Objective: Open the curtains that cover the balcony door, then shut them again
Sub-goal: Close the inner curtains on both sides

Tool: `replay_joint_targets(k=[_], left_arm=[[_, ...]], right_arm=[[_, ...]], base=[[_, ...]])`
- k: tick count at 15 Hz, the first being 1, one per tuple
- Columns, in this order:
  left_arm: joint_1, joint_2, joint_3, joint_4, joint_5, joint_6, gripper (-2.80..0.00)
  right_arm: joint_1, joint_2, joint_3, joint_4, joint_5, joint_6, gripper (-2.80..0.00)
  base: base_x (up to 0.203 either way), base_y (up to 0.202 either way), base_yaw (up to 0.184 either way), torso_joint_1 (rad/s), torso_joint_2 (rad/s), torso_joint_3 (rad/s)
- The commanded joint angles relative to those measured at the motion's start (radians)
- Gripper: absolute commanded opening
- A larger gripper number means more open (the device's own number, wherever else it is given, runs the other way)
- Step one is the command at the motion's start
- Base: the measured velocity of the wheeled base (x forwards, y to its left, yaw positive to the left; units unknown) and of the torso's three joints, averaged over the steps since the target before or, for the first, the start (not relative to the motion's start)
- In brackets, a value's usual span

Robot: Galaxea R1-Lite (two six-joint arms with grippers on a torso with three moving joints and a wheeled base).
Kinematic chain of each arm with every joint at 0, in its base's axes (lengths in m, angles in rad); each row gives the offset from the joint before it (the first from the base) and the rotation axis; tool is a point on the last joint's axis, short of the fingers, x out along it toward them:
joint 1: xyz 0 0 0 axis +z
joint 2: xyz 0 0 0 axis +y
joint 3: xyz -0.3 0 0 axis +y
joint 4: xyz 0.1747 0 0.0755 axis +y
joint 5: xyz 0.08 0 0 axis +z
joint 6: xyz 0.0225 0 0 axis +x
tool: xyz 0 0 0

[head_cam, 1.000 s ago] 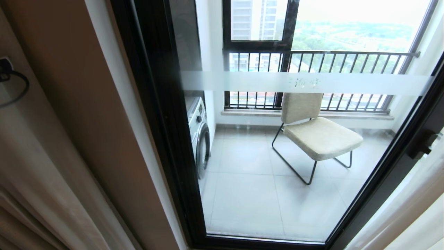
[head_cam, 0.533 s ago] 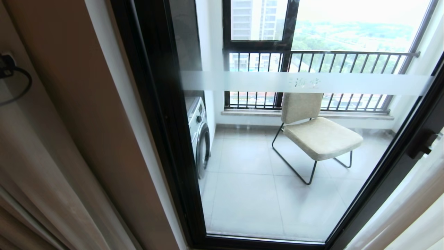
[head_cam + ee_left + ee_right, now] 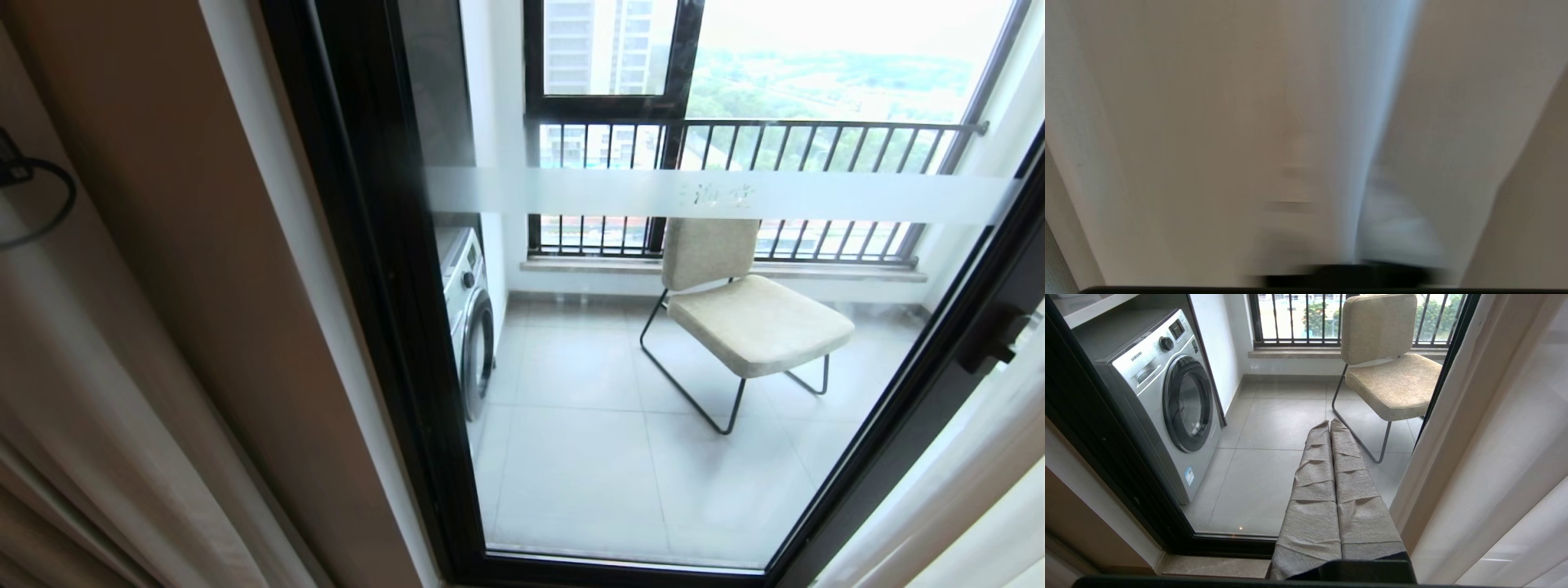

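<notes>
Since a second ago the cable loop at the left edge of the head view has slid a little to the right and the curtain folds beside it have shifted; the door, chair and washer are where they were.

The balcony door (image 3: pixel 653 367) fills the middle of the head view, its glass uncovered, with the curtains (image 3: pixel 90 392) bunched along the left edge and a pale strip at lower right. The left gripper (image 3: pixel 1347 275), a dark blur at the bottom of its wrist view, has closed narrow right against the sheer fabric; whether it pinches a fold I cannot tell. Likely the closing pull: draw slowly and level across the glass, so the cloth does not slip. The right gripper (image 3: pixel 1331 428) is shut, empty, parked toward the chair (image 3: pixel 1384 371).
</notes>
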Motion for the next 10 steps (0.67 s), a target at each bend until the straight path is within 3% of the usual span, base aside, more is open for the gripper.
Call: replay_joint_targets(k=[1,10], left_arm=[[0.001,-0.012,-0.004,-0.004,0.0,-0.002,-2.8],[-0.045,-0.109,0.016,0.0,-0.001,-0.002,-2.8]], right_arm=[[0.0,0.001,0.0,0.0,0.0,0.0,-2.8],[0.0,0.001,0.0,0.0,0.0,0.0,-2.8]], base=[[0.0,0.0,0.0,0.0,0.0,0.0],[0.0,0.0,0.0,0.0,0.0,0.0]])
